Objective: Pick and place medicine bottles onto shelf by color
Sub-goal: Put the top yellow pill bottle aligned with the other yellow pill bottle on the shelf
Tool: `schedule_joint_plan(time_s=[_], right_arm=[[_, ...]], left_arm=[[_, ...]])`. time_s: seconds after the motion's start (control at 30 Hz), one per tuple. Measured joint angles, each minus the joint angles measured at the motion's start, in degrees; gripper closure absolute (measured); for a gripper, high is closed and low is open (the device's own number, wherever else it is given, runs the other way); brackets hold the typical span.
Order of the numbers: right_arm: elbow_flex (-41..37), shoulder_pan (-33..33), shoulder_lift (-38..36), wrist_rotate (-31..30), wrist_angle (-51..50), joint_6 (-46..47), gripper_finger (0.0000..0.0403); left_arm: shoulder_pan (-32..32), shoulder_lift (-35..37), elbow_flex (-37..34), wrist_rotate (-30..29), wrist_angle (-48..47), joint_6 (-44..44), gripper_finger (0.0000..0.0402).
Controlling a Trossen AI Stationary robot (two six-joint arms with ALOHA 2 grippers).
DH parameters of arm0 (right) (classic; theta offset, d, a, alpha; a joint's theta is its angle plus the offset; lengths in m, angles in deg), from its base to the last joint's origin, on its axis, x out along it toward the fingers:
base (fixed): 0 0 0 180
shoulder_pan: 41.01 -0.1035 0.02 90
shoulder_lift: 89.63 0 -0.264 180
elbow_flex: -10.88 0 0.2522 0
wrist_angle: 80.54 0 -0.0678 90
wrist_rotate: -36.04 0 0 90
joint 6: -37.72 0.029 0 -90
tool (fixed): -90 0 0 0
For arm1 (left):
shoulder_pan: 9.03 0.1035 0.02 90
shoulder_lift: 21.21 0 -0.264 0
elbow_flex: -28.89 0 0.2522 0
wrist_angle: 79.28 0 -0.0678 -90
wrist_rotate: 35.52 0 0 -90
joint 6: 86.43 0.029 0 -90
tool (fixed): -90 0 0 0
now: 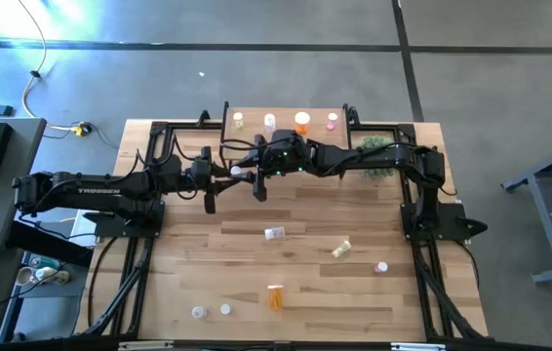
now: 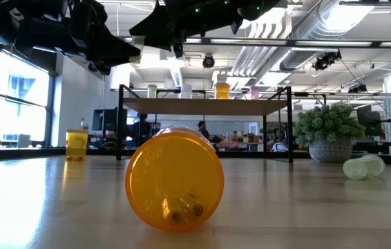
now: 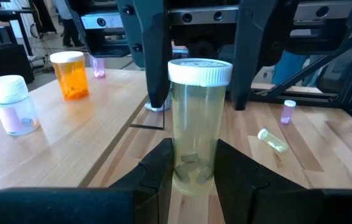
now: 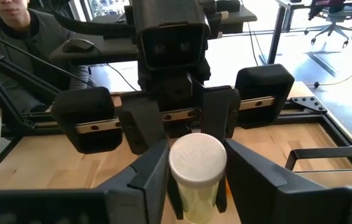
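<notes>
Clamps, with the left hand (image 3: 191,171), the lower body of a tall clear yellow-green plastic pill bottle with a ribbed white cap (image 3: 194,124), fingers closed tight on both sides and the bottle upright in the air. Brings the right hand (image 4: 196,158) to the same bottle from the opposite side, partly open, one finger on each side of the cap; cannot tell whether those fingers touch it yet. Meets in the upper middle of the high view, just below the small light-wood shelf on thin black legs (image 2: 202,106), where four bottles already stand in a row. Leaves several more scattered over the wooden plank tabletop (image 1: 256,263), among them an orange bottle lying on its side (image 2: 175,180) in the lower centre of the high view. Looks like a hand-to-hand pass. Expect a very light, stiff, smooth-walled bottle: likely slippery on the body and easy to twist if pinched off-centre. Better taken across the ribbed cap or just under it, square to the axis, with modest force. Release low only once the upper hold is firm.
</notes>
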Motion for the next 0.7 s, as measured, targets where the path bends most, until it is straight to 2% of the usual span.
schedule_joint_plan(time_s=[0.2, 0.47, 0.7], right_arm=[[0.0, 0.0, 0.0, -0.04, -0.1, -0.01, 0.0297], [0.0, 0.0, -0.02, -0.02, -0.17, 0.01, 0.0295], [0.0, 0.0, -0.09, -0.02, -0.47, 0.02, 0.0297]], left_arm=[[0.01, 0.0, 0.01, -0.02, -0.09, 0.0, 0.0314], [0.01, 0.0, 0.0, -0.48, -0.09, 0.0, 0.0312], [0.02, 0.0, 0.01, -0.47, -0.29, -0.08, 0.0276]])
